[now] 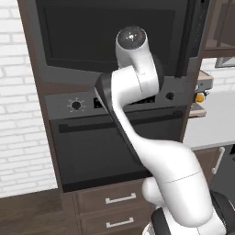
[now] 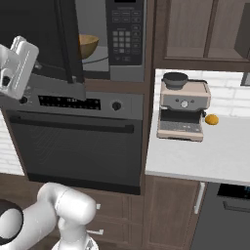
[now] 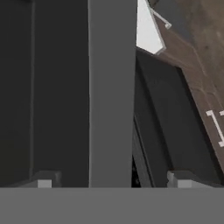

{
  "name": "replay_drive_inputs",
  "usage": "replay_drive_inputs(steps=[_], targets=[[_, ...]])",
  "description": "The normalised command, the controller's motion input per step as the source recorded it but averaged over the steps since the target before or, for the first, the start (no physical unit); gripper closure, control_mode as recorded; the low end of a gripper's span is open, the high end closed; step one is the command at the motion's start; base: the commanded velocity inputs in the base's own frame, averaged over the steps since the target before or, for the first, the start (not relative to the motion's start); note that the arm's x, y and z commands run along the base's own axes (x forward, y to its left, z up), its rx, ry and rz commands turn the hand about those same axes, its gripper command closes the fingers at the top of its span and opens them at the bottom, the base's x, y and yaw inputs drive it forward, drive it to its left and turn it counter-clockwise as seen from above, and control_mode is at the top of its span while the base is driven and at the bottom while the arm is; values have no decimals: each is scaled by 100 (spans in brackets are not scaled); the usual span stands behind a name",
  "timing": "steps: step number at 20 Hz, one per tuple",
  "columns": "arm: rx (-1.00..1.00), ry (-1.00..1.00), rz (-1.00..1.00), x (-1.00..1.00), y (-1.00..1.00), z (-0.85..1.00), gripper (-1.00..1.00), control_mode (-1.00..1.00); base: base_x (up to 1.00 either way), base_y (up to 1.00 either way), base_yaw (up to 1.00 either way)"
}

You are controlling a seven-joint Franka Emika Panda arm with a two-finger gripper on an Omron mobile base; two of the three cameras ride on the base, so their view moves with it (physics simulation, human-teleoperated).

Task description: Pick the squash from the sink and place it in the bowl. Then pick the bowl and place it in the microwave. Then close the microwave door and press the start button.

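The microwave (image 2: 124, 68) is built in above the oven, with its keypad (image 2: 125, 34) on the right. Its door (image 2: 41, 34) stands partly open, swung out to the left, and shows in the left base view as a wide dark panel (image 1: 110, 34). Inside on the turntable sits the wooden bowl (image 2: 89, 45). The squash is hidden from me. My gripper (image 3: 111, 181) is open. Its fingertips (image 3: 43, 179) are spread wide on either side of the door's grey edge (image 3: 111, 87). The white hand (image 2: 15, 66) is at the door's lower left.
A knobbed oven (image 2: 73, 146) with a bar handle sits below the microwave, with drawers (image 1: 120, 198) under it. To the right, a coffee machine (image 2: 183, 105) and a small yellow-orange round thing (image 2: 211, 119) rest on the white counter (image 2: 215, 156). Upper cabinets (image 2: 205, 29) hang above.
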Motion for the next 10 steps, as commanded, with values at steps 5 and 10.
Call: replay_drive_inputs(steps=[5,10], targets=[[1,0,20,80,10,3,-100,-100,0,0,0],[0,0,18,65,8,0,-100,-100,0,0,0]])
